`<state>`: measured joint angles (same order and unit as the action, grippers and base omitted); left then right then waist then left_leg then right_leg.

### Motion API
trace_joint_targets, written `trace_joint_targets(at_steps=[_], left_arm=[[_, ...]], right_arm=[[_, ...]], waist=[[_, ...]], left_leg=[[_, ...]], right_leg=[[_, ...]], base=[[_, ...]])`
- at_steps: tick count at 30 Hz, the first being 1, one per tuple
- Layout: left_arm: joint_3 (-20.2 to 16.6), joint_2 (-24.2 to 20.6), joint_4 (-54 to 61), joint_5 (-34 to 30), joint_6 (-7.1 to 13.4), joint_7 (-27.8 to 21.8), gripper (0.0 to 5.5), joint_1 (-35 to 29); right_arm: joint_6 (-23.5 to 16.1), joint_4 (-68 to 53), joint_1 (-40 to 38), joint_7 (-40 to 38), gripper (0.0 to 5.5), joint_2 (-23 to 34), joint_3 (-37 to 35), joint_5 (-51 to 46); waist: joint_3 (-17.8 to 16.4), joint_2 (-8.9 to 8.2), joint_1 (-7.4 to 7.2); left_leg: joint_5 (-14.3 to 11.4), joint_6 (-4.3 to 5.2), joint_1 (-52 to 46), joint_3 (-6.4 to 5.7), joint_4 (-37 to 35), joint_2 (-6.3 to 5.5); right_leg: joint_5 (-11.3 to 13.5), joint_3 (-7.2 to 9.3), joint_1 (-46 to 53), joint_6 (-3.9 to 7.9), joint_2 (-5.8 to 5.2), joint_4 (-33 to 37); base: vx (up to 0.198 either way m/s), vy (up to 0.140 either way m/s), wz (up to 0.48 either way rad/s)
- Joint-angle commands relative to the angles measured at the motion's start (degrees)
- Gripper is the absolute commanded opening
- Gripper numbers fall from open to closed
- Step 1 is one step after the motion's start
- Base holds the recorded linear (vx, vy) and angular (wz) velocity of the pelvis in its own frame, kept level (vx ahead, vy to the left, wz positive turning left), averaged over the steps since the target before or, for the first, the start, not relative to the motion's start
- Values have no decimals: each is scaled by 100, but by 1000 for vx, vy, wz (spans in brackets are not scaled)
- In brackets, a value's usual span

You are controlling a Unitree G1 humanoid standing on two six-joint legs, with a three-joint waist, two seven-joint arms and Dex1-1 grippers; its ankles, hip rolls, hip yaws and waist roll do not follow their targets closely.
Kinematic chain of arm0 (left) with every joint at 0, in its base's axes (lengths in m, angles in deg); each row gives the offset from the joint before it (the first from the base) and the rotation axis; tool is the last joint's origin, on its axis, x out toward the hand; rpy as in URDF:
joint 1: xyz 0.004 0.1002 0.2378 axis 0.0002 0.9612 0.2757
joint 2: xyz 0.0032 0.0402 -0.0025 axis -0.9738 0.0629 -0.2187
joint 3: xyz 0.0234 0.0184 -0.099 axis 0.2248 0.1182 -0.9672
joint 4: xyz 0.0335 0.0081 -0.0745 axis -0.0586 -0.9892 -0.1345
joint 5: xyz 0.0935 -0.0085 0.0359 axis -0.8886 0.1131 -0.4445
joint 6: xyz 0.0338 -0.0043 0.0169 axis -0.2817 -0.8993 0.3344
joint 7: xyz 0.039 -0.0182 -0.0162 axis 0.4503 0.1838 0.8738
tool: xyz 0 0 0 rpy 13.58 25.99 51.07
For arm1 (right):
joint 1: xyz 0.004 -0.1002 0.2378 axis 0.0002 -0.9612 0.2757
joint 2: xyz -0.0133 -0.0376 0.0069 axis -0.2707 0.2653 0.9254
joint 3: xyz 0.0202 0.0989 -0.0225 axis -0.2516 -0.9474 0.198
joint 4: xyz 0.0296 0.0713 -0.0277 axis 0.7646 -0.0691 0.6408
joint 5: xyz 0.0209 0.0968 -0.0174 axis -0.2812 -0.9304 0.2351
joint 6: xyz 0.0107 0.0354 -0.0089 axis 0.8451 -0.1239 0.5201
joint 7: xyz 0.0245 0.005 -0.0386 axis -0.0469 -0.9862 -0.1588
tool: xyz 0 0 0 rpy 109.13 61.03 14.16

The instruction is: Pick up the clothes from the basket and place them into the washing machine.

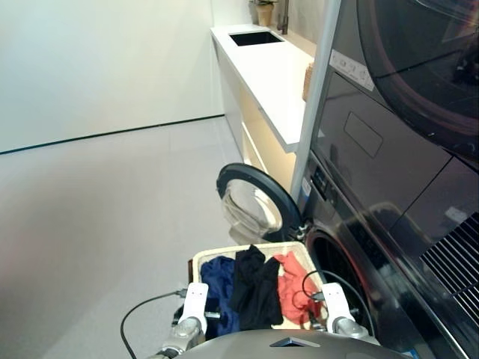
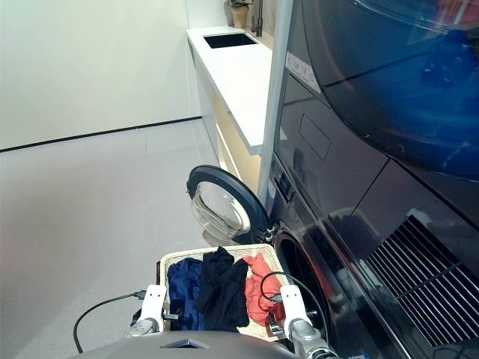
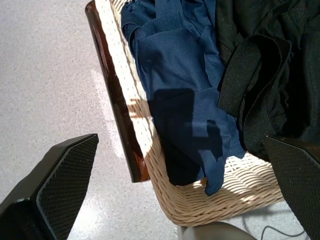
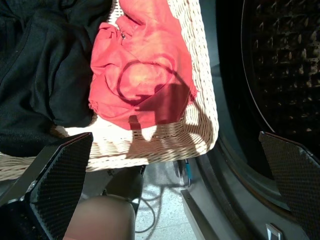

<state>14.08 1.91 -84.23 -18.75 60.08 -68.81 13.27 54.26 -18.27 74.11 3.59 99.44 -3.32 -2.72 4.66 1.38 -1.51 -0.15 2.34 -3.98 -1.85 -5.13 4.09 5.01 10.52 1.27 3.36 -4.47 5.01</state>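
Observation:
The cream woven basket [image 1: 196,262] sits on a dark wooden support in front of me, beside the washing machine [image 1: 352,247]. Its round glass door [image 1: 251,202] stands swung open past the basket, and the dark drum [image 4: 285,65] shows. Three clothes lie side by side in the basket: navy blue [image 1: 217,278], black [image 1: 254,290] and orange-red [image 1: 290,280]. My left gripper [image 3: 181,139] hangs open over the basket's left rim and the navy garment [image 3: 175,65]. Over the orange-red garment [image 4: 145,65] at the basket's right rim, my right gripper [image 4: 176,137] is open too. Neither holds anything.
A second drum unit with a dark window [image 1: 426,67] is stacked above the washing machine. A white counter [image 1: 269,71] with a sink [image 1: 256,37] runs along the far side. Thin black cables [image 1: 142,310] trail by my arms. Grey floor [image 1: 97,224] stretches to the left.

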Motion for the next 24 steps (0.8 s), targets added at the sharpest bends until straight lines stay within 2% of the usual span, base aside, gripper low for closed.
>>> trace_joint_targets(at_steps=[1,13,24], left_arm=[[5,-94,-129,6,254,-34,550,-550],[127,-62,-213,-131,210,-65,550,-596],[659,-293,97,-869,269,-41,550,-976]], right_arm=[[-192,101,654,-6,550,-173,-6,-20],[-183,72,681,36,550,-203,55,-50],[-206,-107,874,46,550,-126,197,-109]], waist=[[-282,-350,-18],[-294,-335,-33],[-481,-299,-100]], left_leg=[[-256,64,-142,361,265,-154],[-252,66,-107,384,253,-148],[-184,91,143,400,272,-139]], right_leg=[[-609,-227,303,521,-180,-184],[-597,-255,239,525,-172,-177],[-540,-307,-65,540,-184,-230]], base=[[0,0,0],[0,0,0],[-17,2,-10]])
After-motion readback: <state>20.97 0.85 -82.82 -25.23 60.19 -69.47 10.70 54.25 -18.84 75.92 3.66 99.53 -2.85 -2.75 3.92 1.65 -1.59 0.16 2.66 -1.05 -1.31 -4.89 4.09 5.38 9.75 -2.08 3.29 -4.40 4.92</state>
